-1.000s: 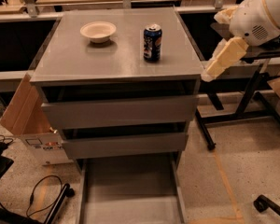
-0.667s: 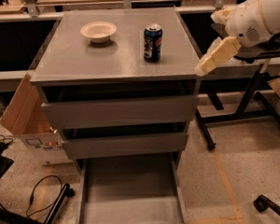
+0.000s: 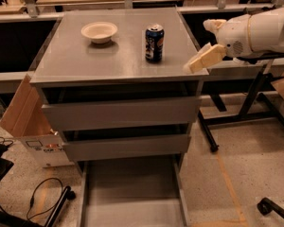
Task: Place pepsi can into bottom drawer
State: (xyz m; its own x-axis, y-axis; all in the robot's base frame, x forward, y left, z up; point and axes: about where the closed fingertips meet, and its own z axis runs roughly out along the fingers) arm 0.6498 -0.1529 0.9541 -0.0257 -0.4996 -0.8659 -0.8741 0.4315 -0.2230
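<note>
The pepsi can (image 3: 154, 43) stands upright on the grey cabinet top (image 3: 71, 60), right of centre. The bottom drawer (image 3: 132, 197) is pulled out toward me, a shallow grey tray that holds nothing. My gripper (image 3: 202, 59) reaches in from the right on a white arm (image 3: 255, 32). It hovers at the cabinet top's right front corner, to the right of the can and apart from it. It holds nothing.
A white bowl (image 3: 99, 31) sits on the cabinet top left of the can. A cardboard box (image 3: 28, 126) leans on the cabinet's left side. Black cables (image 3: 33, 202) lie on the floor at the left. A black stand's legs (image 3: 236, 122) are at the right.
My gripper has moved left and down, from beside the cabinet's right edge to over its right front corner, closer to the can. The can and drawer have not moved.
</note>
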